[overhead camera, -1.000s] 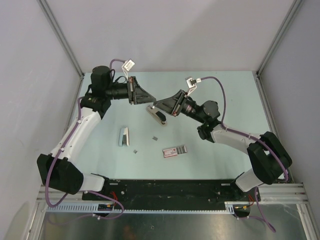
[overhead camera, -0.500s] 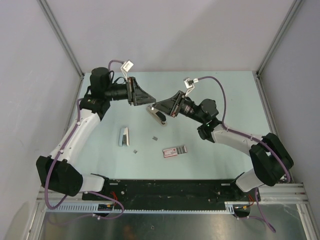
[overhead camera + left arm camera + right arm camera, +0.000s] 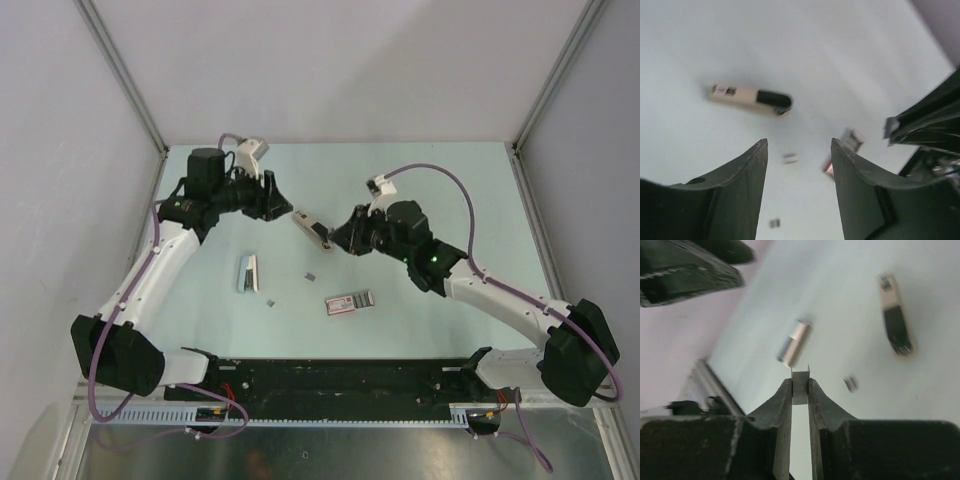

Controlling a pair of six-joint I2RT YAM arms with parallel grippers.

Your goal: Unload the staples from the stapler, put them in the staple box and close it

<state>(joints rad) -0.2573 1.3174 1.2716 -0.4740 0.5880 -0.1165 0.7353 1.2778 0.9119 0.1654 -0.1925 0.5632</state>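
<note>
The stapler [image 3: 311, 228] lies flat on the table [image 3: 450, 190], far of the middle, black end toward the right arm. Neither gripper touches it.

The staples are outside it in several pieces. A blue-and-white case [image 3: 247, 273] rests well to the near left of the stapler, two fragments [image 3: 310, 274] lie apart between the case and the box [image 3: 350, 302], and a thin silvery strip [image 3: 801, 374] is pinched upright in the right gripper [image 3: 800, 390]. That gripper's fingers are narrow, closed on the strip's lower end, and it hangs above the table just beside the stapler's black end.

The left gripper [image 3: 799, 142] stands partly wide and holds nothing. It hovers over the table on the stapler's other side.

The step in hand looks like the carry-off of a drawn strip. The next move, as I judge it, is to lower the right gripper over bare table — clear of the stapler and the box — and part the fingers so the strip lies down. Whether more staples sit inside the stapler I cannot tell; if so, the left gripper would need to steady it again.
</note>
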